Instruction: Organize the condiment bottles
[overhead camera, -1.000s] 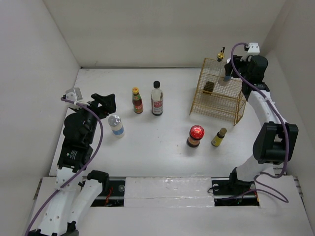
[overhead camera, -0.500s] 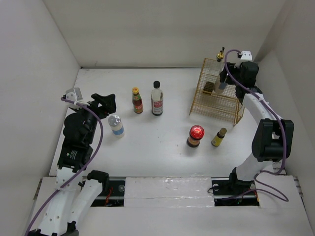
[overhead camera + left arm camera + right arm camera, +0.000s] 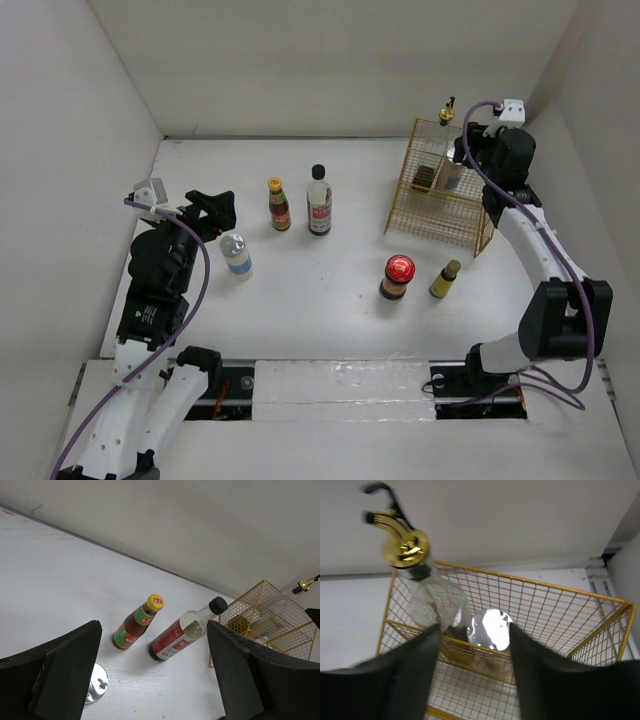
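My right gripper (image 3: 467, 148) hangs open over the gold wire basket (image 3: 440, 215). In the right wrist view the gripper (image 3: 475, 628) has its fingers on either side of a silver-lidded bottle (image 3: 490, 629), which stands on the basket's upper shelf next to a gold-capped clear bottle (image 3: 405, 545). My left gripper (image 3: 212, 207) is open and empty at the left. A silver-lidded blue-labelled bottle (image 3: 236, 255) stands just in front of it. A yellow-capped bottle (image 3: 278, 203) and a black-capped clear bottle (image 3: 319, 200) stand mid-table. A red-lidded dark jar (image 3: 397, 276) and a small yellow-labelled bottle (image 3: 445, 279) stand in front of the basket.
The basket also holds a small dark item (image 3: 424, 178) on its shelf. White walls close in the table at the back and on both sides. The left wrist view shows the yellow-capped bottle (image 3: 137, 622), the black-capped bottle (image 3: 182, 635) and the basket (image 3: 270, 625).
My right gripper carried the silver-lidded bottle down into the basket, let it go and drew back a little to the right. The left arm has not moved.
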Controlling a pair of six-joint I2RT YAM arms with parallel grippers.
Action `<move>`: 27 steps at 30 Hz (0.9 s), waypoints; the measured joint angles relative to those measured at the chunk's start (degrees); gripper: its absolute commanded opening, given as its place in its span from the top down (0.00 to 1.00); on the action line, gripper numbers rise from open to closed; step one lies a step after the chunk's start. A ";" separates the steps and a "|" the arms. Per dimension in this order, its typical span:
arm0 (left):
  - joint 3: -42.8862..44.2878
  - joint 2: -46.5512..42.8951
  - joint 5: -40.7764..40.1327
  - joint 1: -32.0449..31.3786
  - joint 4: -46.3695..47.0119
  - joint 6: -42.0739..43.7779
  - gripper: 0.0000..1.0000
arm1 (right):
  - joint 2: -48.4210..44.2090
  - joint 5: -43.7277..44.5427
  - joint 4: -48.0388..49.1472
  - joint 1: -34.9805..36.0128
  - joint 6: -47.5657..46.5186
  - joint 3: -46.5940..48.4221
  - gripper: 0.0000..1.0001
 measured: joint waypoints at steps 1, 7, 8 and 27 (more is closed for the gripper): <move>0.00 0.00 0.00 0.00 0.00 0.00 0.19 | -1.66 0.52 0.46 1.01 0.13 -1.05 0.59; 0.00 -0.04 0.09 0.00 0.00 -0.02 0.20 | -9.29 1.31 3.82 12.87 0.59 -9.18 0.81; 0.00 -0.13 0.11 0.00 0.00 -0.02 0.20 | -9.49 0.83 3.78 15.52 0.26 -9.84 0.76; 0.00 -2.03 0.13 0.00 0.00 -0.02 0.21 | 9.92 -5.68 1.66 40.57 -12.50 8.85 0.16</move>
